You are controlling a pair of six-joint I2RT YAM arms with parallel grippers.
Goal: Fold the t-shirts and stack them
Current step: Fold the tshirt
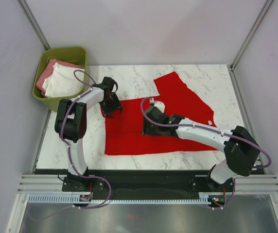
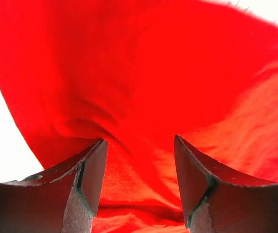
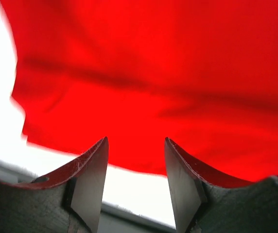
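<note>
A spread t-shirt (image 1: 178,109) lies across the middle and right of the bench (image 1: 129,77). The bin (image 1: 43,58) sits off the bench's far left corner. In it, an upper t-shirt (image 1: 63,83) lies over a lower t-shirt (image 1: 45,77). The left gripper (image 1: 112,111) is over the spread t-shirt's far left edge, and the right gripper (image 1: 148,128) is over its middle.
</note>
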